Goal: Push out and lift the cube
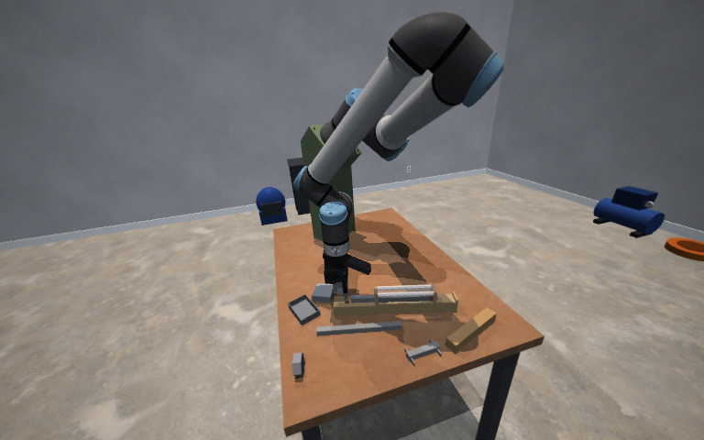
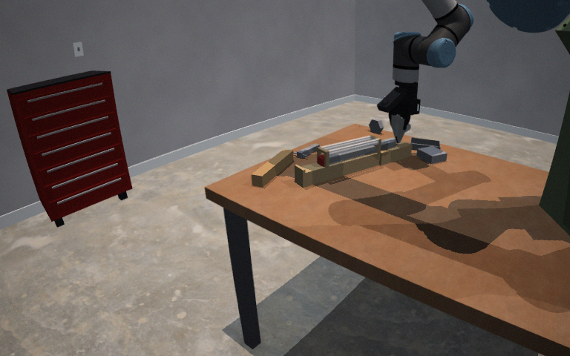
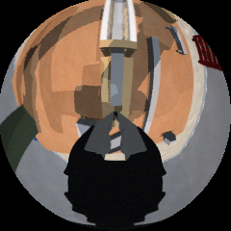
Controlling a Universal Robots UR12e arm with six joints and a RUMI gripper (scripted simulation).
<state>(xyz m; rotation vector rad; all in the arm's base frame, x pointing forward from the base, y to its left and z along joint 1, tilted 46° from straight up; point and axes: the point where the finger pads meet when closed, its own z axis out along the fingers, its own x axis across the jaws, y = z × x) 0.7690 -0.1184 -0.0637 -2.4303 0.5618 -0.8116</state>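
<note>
Underfoot, a mottled concrete floor [image 2: 125, 268] meets grey walls; a brown table [image 2: 378, 218] on dark legs carries the work. A red drawer chest [image 2: 69, 142] stands by the wall, and a blue motor [image 1: 628, 211] and an orange ring [image 1: 685, 247] lie on the floor well away.

On the table, a long grey bar [image 1: 358, 327] lies just beside the channel [image 1: 394, 303], roughly parallel to it. A tan block [image 1: 471, 328] rests near the lipped end, a small grey clamp [image 1: 423, 351] near it, a shallow grey tray [image 1: 303, 309] and a grey block [image 1: 323, 292] by the other end, and a small grey piece [image 1: 297, 364] apart toward the front.

The channel's long axis runs across the table, its grey barred roof [image 2: 352, 147] over the middle. The red cube [image 2: 320, 159] sits inside, at the roof's end toward the ledge.

The gripper [image 2: 399, 136] points straight down over the opposite end, fingers closed on nothing.
</note>
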